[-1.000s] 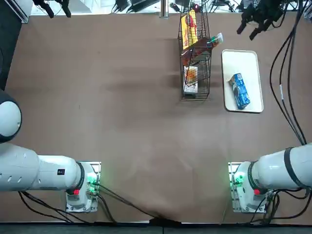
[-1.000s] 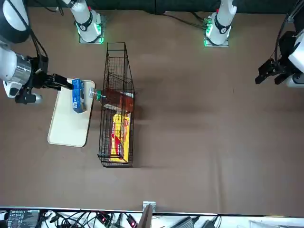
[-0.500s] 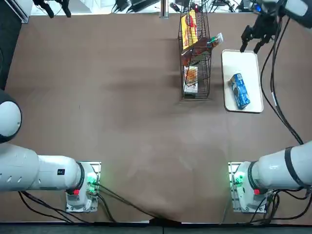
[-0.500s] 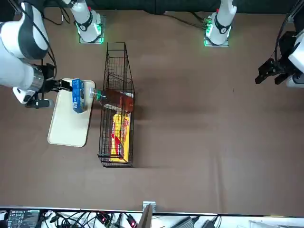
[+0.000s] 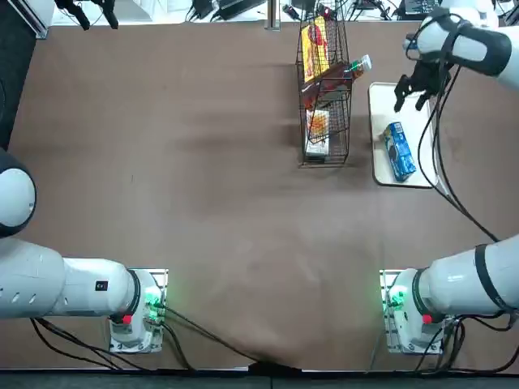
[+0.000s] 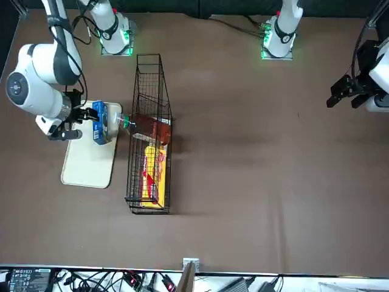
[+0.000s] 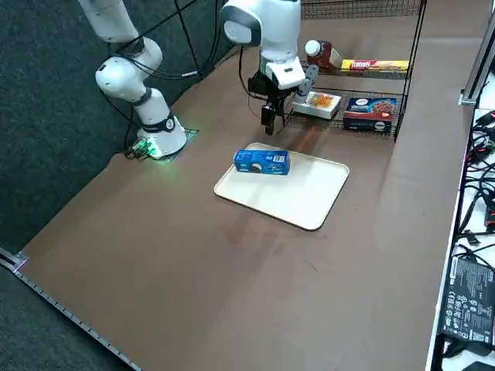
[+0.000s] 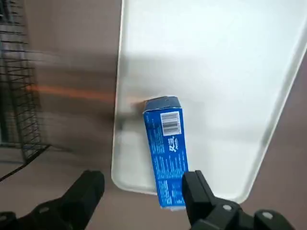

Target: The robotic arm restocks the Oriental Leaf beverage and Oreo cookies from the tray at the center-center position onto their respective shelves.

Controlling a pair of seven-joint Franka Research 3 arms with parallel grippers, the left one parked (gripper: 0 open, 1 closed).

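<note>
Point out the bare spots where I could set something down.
Bare: the tray beside the Oreo cookies, and the tabletop left of the shelves.

Crowded: the shelves, holding the Oriental Leaf beverage and snack packets; the tray's far end, under the open right gripper.

Lengthwise in the wire rack lies a yellow snack packet (image 7: 374, 66). A white box with an orange picture (image 7: 317, 104) sits beside a dark blue-and-red box (image 7: 370, 114).

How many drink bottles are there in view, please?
1: the tea bottle lies in the wire rack, cap toward the tray. Others may be hidden. The open right gripper hovers near the tray.
</note>
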